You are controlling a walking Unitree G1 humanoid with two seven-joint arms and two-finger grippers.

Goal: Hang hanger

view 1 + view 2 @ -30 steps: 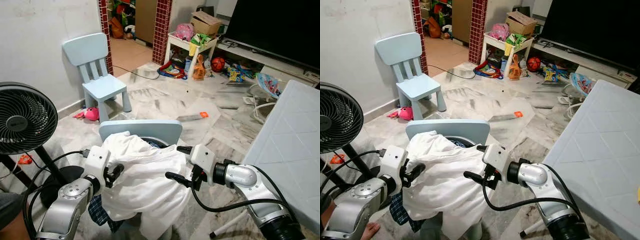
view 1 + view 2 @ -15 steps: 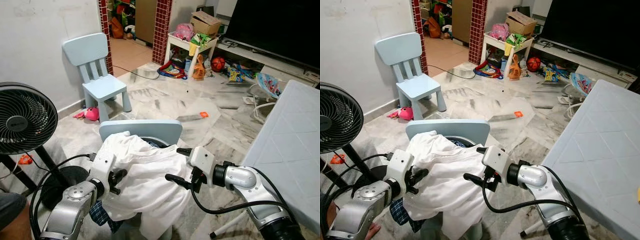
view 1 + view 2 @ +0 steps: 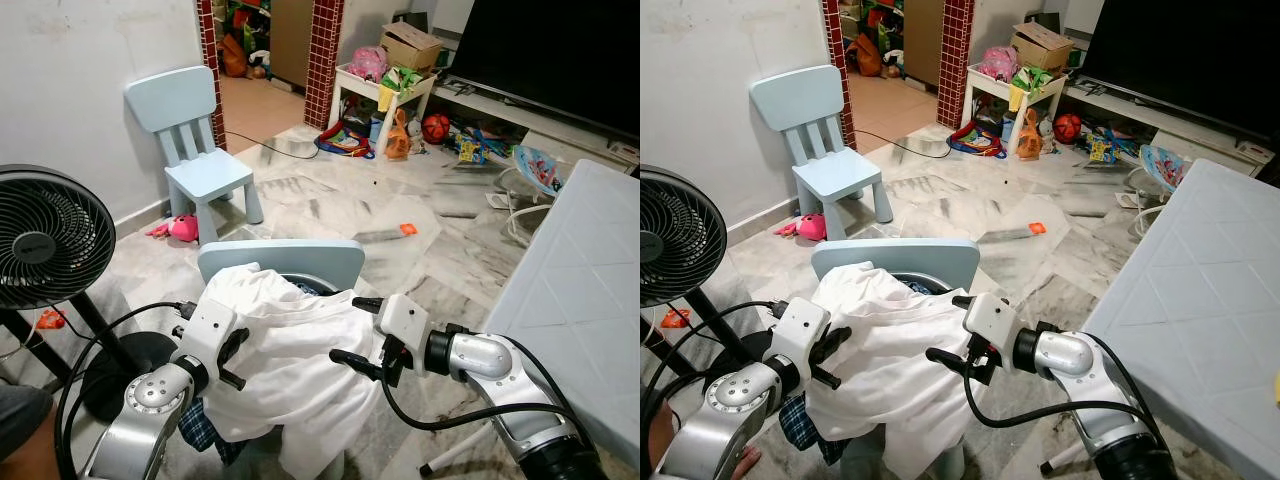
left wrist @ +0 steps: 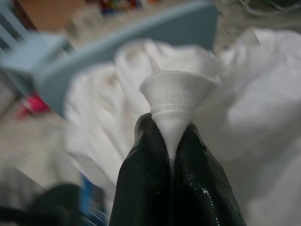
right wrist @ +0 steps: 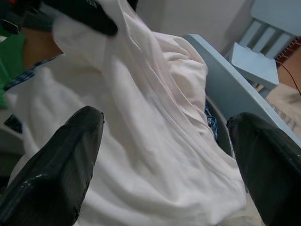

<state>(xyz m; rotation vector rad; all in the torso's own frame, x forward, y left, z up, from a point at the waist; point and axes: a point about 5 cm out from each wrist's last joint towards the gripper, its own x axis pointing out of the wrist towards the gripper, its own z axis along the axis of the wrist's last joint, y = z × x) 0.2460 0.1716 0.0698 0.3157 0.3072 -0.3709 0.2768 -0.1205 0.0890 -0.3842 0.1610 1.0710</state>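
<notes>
The white shirt (image 3: 290,365) lies at lower centre over a chair (image 3: 285,262). The left gripper (image 4: 170,141) is closed on a fold; the right gripper (image 3: 352,330) is wide apart, empty. The cloth looks soft, light and limp; better to hold it near the collar.

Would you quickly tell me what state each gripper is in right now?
Left gripper: shut on a pinched fold of the white cloth garment.
Right gripper: open, holding nothing, facing the garment.
</notes>
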